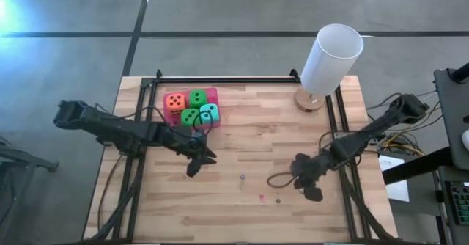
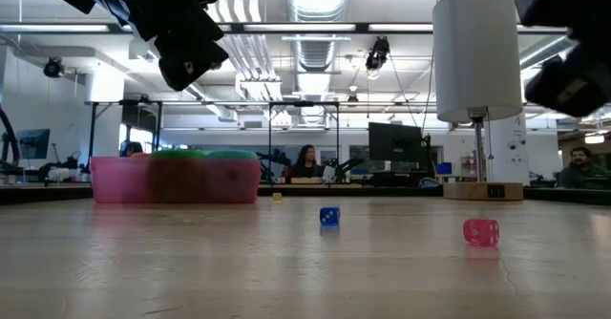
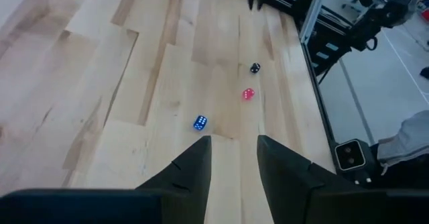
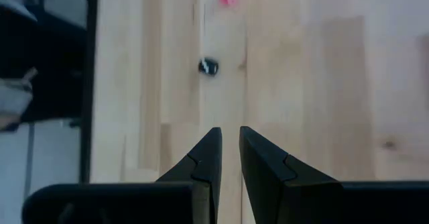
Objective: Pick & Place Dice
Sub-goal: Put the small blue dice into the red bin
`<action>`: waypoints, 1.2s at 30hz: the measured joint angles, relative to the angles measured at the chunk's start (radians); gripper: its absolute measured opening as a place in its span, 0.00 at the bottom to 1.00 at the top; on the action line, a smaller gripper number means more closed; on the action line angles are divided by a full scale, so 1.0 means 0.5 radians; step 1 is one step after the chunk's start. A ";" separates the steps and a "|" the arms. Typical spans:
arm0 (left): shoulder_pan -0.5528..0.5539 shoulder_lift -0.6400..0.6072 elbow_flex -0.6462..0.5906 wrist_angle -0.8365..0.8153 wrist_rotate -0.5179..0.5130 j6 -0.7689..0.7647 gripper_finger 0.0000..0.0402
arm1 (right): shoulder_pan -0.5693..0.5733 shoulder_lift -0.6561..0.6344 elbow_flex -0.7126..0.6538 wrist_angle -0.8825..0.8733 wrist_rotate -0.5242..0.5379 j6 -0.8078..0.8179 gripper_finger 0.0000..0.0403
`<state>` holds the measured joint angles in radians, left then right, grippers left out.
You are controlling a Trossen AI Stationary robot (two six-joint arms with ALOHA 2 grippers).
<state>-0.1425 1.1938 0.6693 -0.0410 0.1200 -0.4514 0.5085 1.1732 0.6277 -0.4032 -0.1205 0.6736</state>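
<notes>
Though the left gripper (image 1: 196, 159) hangs narrowly parted and empty at six o'clock of the dice (image 1: 192, 107) — light, squashy — pinch opposite flat faces.

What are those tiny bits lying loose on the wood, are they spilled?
Possibly. Four tiny dice, blue, pink, black and yellow, lie scattered on the bare table, while the four big soft dice sit packed together in the pink tray. Nothing looks damaged.

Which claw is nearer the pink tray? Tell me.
Left. The left claw hangs just in front of the pink tray; the right claw is far across the table.
</notes>
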 joint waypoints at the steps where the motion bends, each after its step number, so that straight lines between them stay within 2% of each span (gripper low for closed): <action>1: 0.000 -0.001 0.000 0.001 0.000 -0.005 0.31 | 0.020 0.061 0.001 0.023 -0.023 -0.011 0.13; 9: 0.000 -0.002 0.000 0.000 0.000 -0.005 0.31 | 0.060 0.505 0.008 0.471 -0.234 -0.088 0.13; 12: 0.001 -0.002 0.000 -0.001 0.001 -0.004 0.32 | 0.060 0.641 0.017 0.629 -0.248 -0.099 0.13; 18: 0.001 -0.002 0.000 -0.014 0.013 0.011 0.31 | 0.056 0.881 0.103 0.716 -0.303 -0.136 0.13; 23: 0.001 -0.002 0.000 -0.025 0.023 0.043 0.32 | 0.047 1.061 0.188 0.926 -0.360 -0.205 0.13; 28: 0.002 -0.002 0.000 -0.024 0.024 0.053 0.32 | -0.011 1.161 0.252 0.997 -0.395 -0.261 0.13; 36: 0.002 -0.003 0.000 -0.031 0.047 0.056 0.32 | -0.202 1.180 0.261 0.982 -0.395 -0.483 0.13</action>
<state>-0.1417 1.1923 0.6693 -0.0563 0.1436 -0.4232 0.4074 1.7630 0.7582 0.0875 -0.3182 0.4318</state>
